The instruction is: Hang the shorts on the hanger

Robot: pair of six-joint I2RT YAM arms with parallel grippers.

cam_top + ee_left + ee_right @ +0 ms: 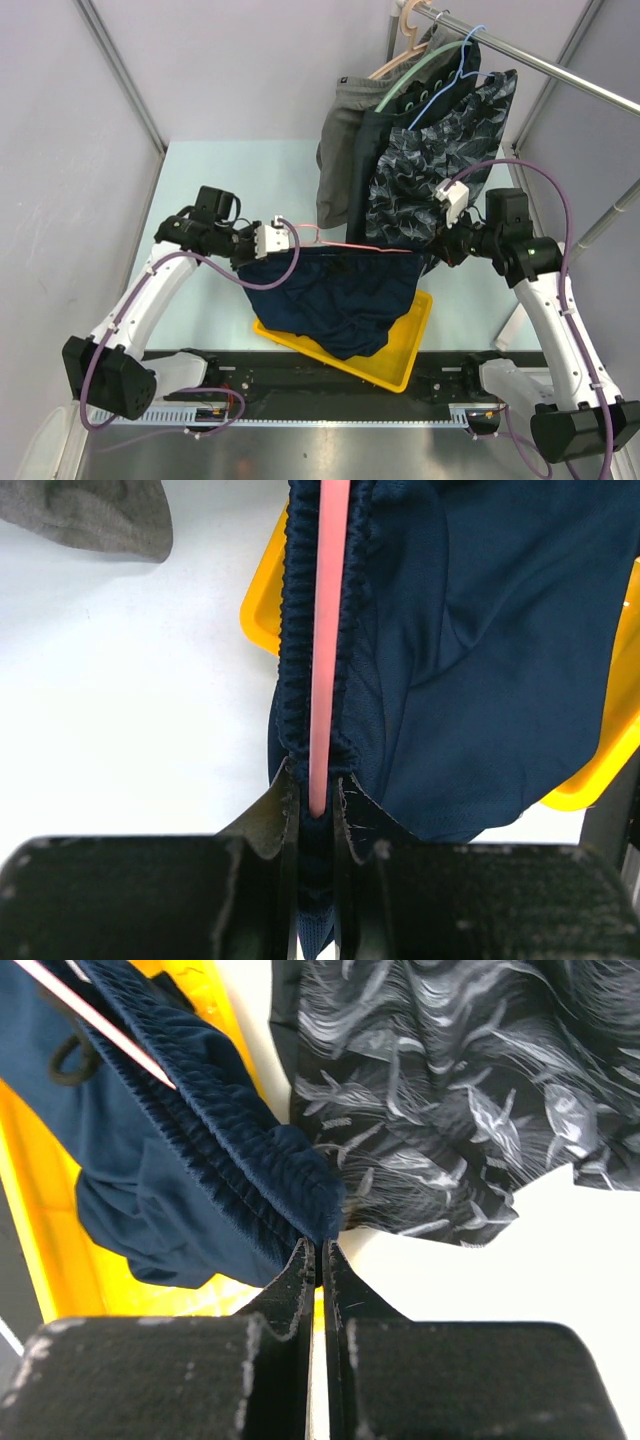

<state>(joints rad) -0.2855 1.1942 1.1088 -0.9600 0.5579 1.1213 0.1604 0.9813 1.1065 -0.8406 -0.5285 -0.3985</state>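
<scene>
The left gripper [318, 792] is pressed together on the thin pink-red wire hanger [328, 630]. The gathered waistband of the dark navy fabric shorts [470, 650] is bunched on either side of the wire, which runs straight out ahead of its fingertips. The right gripper [320, 1250] is pinched tight on the far corner of the same waistband, so the shorts hang stretched between the two tools and sag below them into the yellow plastic tray [405, 362]. To do this step well, I judge that the pair should hold the waistband taut and level along the bar and match their motions so that neither drags fabric off the wire. They should also steer clear of the black-grey patterned shorts [450, 1090] just ahead and to the right of the right gripper. The hanger's clips cannot be made out, nor whether the band is fastened to the bar. The hook is unclear from above, and the leg hems are hidden in the tray.
</scene>
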